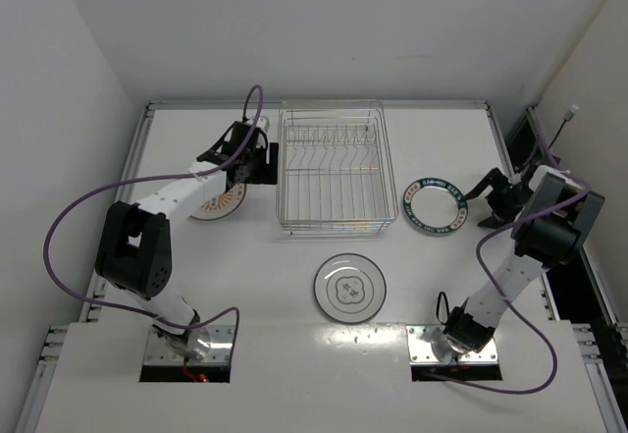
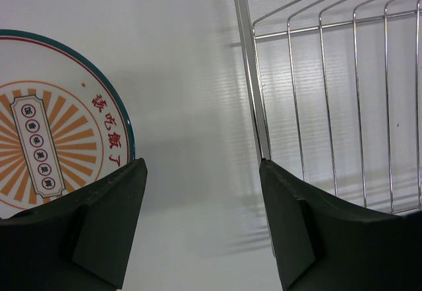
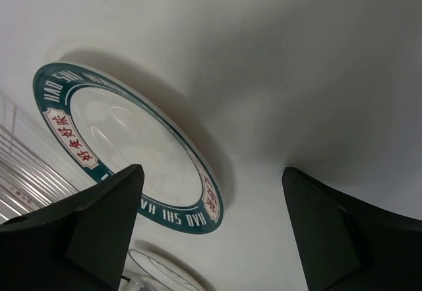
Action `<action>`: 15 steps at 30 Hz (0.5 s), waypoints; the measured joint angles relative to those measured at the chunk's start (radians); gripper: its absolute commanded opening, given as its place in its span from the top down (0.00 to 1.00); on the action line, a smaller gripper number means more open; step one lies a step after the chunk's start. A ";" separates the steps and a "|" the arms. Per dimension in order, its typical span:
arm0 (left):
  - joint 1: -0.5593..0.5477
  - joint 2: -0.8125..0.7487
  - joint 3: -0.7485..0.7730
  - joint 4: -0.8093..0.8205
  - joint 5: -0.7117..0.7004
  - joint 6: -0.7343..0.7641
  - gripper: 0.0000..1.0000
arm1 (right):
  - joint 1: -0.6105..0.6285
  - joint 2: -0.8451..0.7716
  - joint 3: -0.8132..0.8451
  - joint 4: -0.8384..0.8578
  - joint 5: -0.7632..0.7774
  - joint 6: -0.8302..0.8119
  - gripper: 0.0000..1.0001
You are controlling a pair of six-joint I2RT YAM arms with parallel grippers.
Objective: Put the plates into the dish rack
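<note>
The silver wire dish rack [image 1: 332, 166] stands at the table's back middle with no plates in it. The orange-patterned plate [image 1: 220, 202] lies flat left of it, partly under my left arm; it shows in the left wrist view [image 2: 49, 139]. My left gripper [image 1: 253, 163] is open and empty between that plate and the rack's left wall [image 2: 254, 93]. The teal-rimmed plate [image 1: 435, 205] lies flat right of the rack and shows in the right wrist view [image 3: 125, 146]. My right gripper [image 1: 483, 202] is open and empty just right of it. The flower-outline plate [image 1: 349, 288] lies flat in front of the rack.
White walls enclose the table on the left, back and right. A raised metal rim [image 1: 314, 104] runs along the table's far edge. Purple cables [image 1: 69, 217] loop off both arms. Mounting plates [image 1: 186, 350] hold the arm bases at the near edge.
</note>
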State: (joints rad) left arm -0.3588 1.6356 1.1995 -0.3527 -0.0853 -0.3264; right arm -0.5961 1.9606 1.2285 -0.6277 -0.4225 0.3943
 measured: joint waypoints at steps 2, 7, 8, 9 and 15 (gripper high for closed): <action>0.000 0.000 0.000 0.000 0.000 0.000 0.33 | 0.002 0.023 0.003 -0.002 -0.017 -0.002 0.23; 0.000 0.000 0.000 0.000 0.000 0.000 0.33 | 0.010 0.050 0.027 -0.008 -0.038 -0.011 0.38; 0.000 0.000 0.000 0.000 0.000 0.000 0.33 | 0.013 0.058 0.036 -0.009 -0.040 -0.013 0.43; 0.000 0.000 0.000 0.000 0.000 0.000 0.33 | 0.016 0.068 0.048 -0.011 -0.042 -0.018 0.45; 0.000 -0.001 0.000 0.000 0.000 0.000 0.33 | 0.044 0.133 0.137 -0.048 -0.037 -0.050 0.58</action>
State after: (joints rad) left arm -0.3588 1.6344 1.1995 -0.3531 -0.0853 -0.3264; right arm -0.5518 2.0937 1.3659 -0.6758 -0.4599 0.3439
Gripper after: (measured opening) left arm 0.665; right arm 0.470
